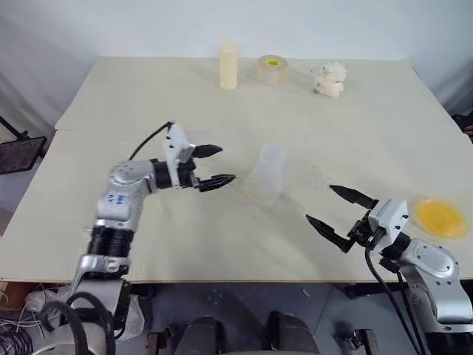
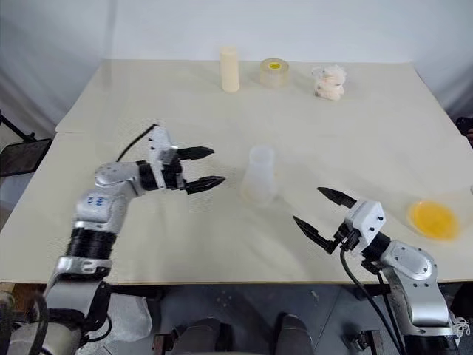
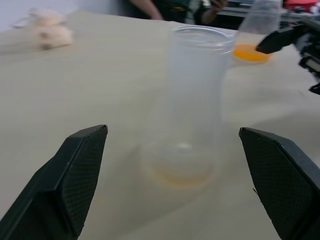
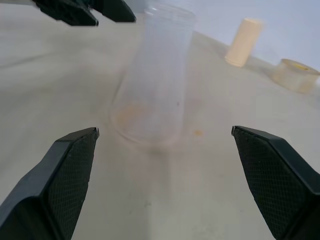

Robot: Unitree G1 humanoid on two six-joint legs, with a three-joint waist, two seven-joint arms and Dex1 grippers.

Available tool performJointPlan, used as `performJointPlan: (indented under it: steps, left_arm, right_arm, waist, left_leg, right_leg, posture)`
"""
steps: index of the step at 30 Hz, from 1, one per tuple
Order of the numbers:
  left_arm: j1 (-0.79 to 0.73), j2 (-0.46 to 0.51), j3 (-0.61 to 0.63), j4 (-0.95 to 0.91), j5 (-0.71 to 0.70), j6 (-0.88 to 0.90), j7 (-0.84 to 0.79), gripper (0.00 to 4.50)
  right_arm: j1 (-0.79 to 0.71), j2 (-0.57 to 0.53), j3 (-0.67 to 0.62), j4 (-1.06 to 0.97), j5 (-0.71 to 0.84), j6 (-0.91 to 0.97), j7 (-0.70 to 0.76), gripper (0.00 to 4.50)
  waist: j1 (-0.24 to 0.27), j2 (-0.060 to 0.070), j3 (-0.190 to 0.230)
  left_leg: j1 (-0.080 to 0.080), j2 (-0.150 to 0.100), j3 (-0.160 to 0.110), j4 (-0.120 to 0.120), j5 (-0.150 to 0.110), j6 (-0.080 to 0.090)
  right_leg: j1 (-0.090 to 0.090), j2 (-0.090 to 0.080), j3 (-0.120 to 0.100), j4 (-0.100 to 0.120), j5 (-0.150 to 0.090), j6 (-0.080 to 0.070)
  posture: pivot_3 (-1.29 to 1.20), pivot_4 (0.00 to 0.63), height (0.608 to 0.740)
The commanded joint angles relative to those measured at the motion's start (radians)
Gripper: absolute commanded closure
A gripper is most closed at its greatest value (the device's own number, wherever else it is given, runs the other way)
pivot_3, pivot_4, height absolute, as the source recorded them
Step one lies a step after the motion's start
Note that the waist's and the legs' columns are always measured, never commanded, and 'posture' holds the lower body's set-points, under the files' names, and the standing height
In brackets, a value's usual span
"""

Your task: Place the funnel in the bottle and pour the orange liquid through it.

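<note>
The clear plastic bottle (image 1: 266, 176) stands upright in the middle of the table, its round neck uncovered and a faint orange film at its base (image 3: 182, 175). My left gripper (image 1: 225, 164) is open just left of the bottle, apart from it, with nothing between its fingers. My right gripper (image 1: 320, 203) is open and empty at the front right, pointing toward the bottle. The orange liquid (image 1: 440, 217) lies in the bottom of a tall clear vessel near the table's right edge. A faint see-through shape (image 1: 318, 176) on the table just right of the bottle may be the funnel; I cannot tell.
Along the far edge stand a cream cylinder (image 1: 228, 66), a tape roll (image 1: 271, 69) with a yellow centre and a small white crumpled lump (image 1: 328, 79). The table's front edge (image 1: 236, 279) runs close behind my right gripper. A person (image 3: 170, 7) is beyond the table.
</note>
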State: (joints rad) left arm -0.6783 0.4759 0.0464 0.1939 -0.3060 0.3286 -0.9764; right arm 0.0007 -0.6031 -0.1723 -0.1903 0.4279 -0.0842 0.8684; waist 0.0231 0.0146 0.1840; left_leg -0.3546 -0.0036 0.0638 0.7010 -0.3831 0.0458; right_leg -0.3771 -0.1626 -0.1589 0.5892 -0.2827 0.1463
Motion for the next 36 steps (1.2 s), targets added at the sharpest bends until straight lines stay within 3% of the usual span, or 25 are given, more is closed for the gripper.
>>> performJointPlan:
  steps: [1,10,13,17,23,29,36]
  left_arm:
    - [0.122,0.06,0.136,-0.229,-0.06,0.095,0.106,0.02]
    - [0.572,0.112,0.498,-0.609,-0.187,0.235,0.279,0.02]
    - [0.693,0.084,0.595,-0.685,-0.22,0.219,0.318,0.02]
    - [0.997,-0.017,0.845,-0.789,-0.246,0.162,0.335,0.02]
    - [1.221,-0.089,0.998,-0.756,-0.274,0.055,0.309,0.02]
    - [1.257,-0.101,0.956,-0.731,-0.214,-0.02,0.351,0.02]
    - [1.158,0.03,0.783,-0.729,-0.05,0.023,0.469,0.02]
  right_arm:
    - [-0.029,-0.031,-0.007,0.008,0.051,0.019,0.079,0.0]
    - [-0.158,-0.039,0.053,0.109,0.087,0.08,0.242,0.0]
    - [-0.205,-0.029,0.067,0.152,0.085,0.082,0.274,0.0]
    - [-0.285,-0.008,0.107,0.237,0.081,0.085,0.342,0.0]
    - [-0.332,0.01,0.13,0.287,0.074,0.084,0.387,0.0]
    - [-0.366,0.035,0.145,0.313,0.063,0.084,0.404,0.0]
    - [-0.363,0.049,0.149,0.311,0.057,0.078,0.396,0.0]
  waist:
    - [-0.002,0.0,0.0]
    - [0.002,0.0,0.0]
    - [0.004,0.0,0.0]
    - [-0.016,-0.001,0.0]
    - [-0.006,-0.002,0.001]
    - [0.001,-0.002,0.001]
    - [-0.001,-0.002,0.001]
  left_leg:
    - [0.0,0.0,0.0,0.0,0.0,0.0]
    - [0.001,0.0,-0.002,0.0,0.0,0.0]
    - [0.001,-0.001,-0.004,0.001,0.0,0.0]
    - [0.002,0.0,-0.003,0.0,-0.001,-0.001]
    - [0.001,0.001,-0.003,0.001,-0.001,-0.002]
    - [0.001,0.0,-0.003,0.001,-0.001,-0.002]
    - [0.001,0.0,-0.002,0.001,-0.001,-0.002]
  right_leg:
    - [0.0,0.0,0.0,0.0,0.0,0.0]
    - [0.001,-0.001,0.001,0.0,0.0,0.0]
    - [0.002,-0.002,0.001,0.0,0.0,0.0]
    - [0.002,-0.002,0.002,-0.002,0.0,0.0]
    - [0.002,-0.001,0.001,-0.003,-0.001,-0.001]
    - [0.002,-0.002,0.002,-0.003,-0.001,-0.001]
    - [0.002,-0.002,0.002,-0.001,-0.001,-0.001]
  posture:
    - [0.0,0.15,0.74]
    - [0.0,0.15,0.74]
    - [0.0,0.15,0.74]
    - [0.0,0.15,0.74]
    - [0.0,0.15,0.74]
    - [0.0,0.15,0.74]
    - [0.0,0.15,0.74]
